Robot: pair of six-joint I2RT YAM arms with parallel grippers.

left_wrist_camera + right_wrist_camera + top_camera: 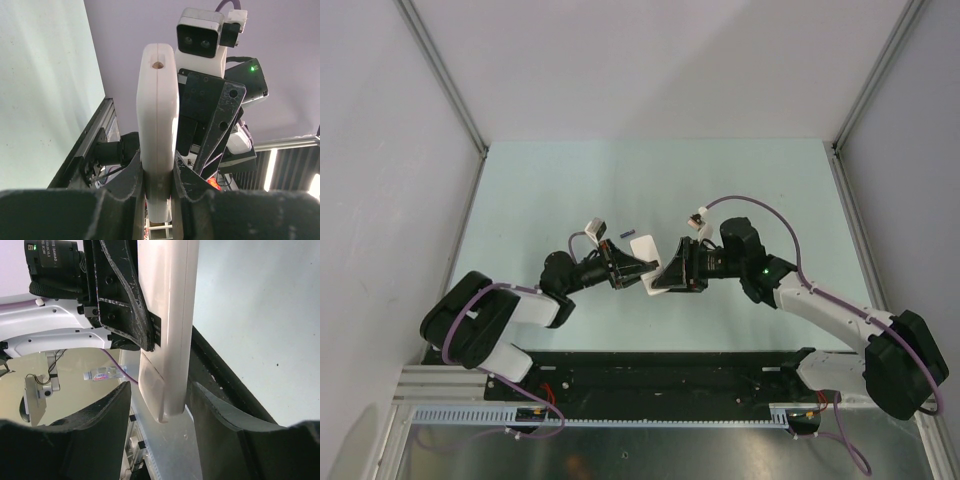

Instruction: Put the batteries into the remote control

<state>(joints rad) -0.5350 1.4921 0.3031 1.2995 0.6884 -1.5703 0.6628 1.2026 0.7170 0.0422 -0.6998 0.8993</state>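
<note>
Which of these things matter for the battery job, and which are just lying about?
For the job: remote control, clamped by the left gripper, right gripper open around it; one dark battery.
Just there: table, purple cable.

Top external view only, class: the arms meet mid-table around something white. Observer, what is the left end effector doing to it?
Observer: The left end effector is shut on a flat white plastic remote control, clamping it edge-on.
Operator: And the right end effector?
Observer: Open, straddling the remote control's free end with a gap on one side.
Operator: Can you see its buttons?
Observer: No; only plain white surfaces show, plus a small round hole in its free end.
</note>
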